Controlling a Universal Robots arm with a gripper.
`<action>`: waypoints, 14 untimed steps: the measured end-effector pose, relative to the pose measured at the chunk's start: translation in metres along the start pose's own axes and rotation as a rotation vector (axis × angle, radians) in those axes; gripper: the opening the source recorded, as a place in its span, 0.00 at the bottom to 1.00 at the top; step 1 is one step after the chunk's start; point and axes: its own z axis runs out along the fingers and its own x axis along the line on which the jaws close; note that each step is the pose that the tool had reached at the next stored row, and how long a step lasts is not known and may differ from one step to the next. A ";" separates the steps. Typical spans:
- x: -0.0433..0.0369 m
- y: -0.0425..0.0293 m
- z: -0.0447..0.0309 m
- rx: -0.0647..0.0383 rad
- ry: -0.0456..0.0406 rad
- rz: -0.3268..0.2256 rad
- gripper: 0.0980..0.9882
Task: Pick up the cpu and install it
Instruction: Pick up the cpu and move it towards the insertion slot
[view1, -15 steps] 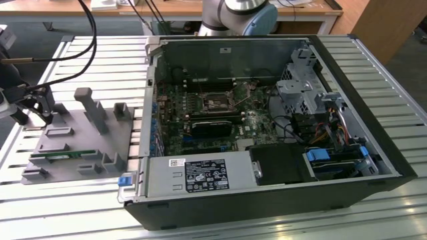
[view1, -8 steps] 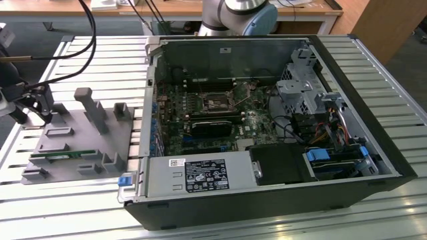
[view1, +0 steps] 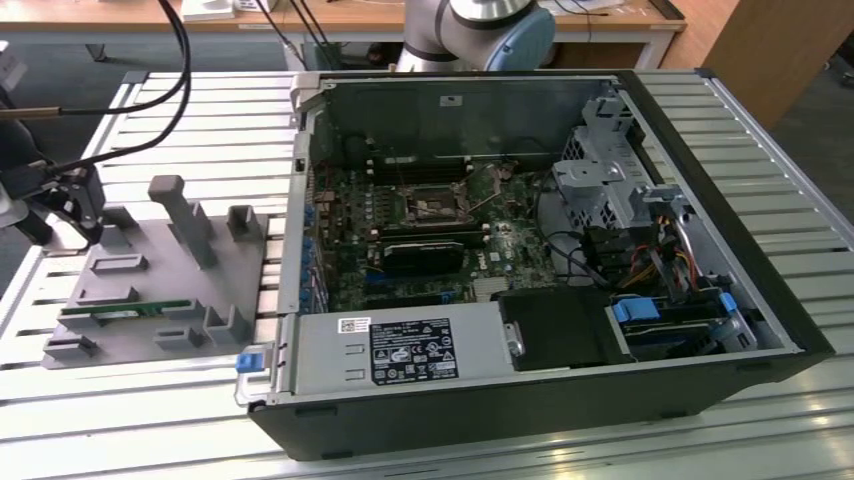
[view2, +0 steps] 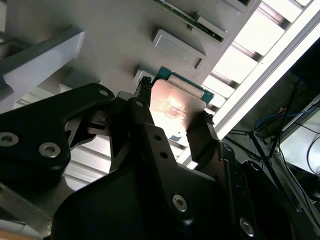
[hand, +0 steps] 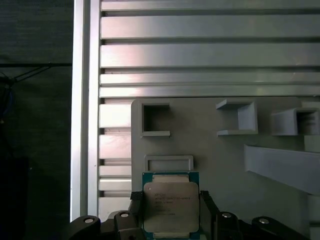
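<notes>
Jaws clamped on the cpu (hand: 171, 204), one black finger (hand: 134, 206) pressed against each of two opposite edges, so I've got the chip pinched with its silver top facing the first wrist camera. The second wrist view backs that up: the gripper (view2: 172, 117) grips the square plate across its width, light glares off the metal lid, and a green edge peeks out on the far side. The chip is clear of the surface below. Under it lies the grey fixture tray (hand: 210, 145), with a low rectangular frame (hand: 168, 163) just beside the chip and open-sided pockets further out. Widening to the exterior view, the gripper (view1: 74, 205) hangs at the exterior view's left, over that side of the tray. A green memory stick (view1: 120, 313) lies in a slot toward the tray's near edge. On the exterior view's right of the tray, the open computer case (view1: 561, 410) lies on its side on the slatted metal table (view1: 747, 430). The motherboard's socket (view1: 434, 207) is well apart from the gripper.
</notes>
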 end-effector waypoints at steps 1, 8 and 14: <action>0.0000 0.0001 -0.0007 0.000 0.0000 0.000 0.49; 0.0000 0.0006 -0.0053 0.000 -0.0001 0.000 0.49; 0.0001 0.0008 -0.0079 0.000 0.0000 0.000 0.49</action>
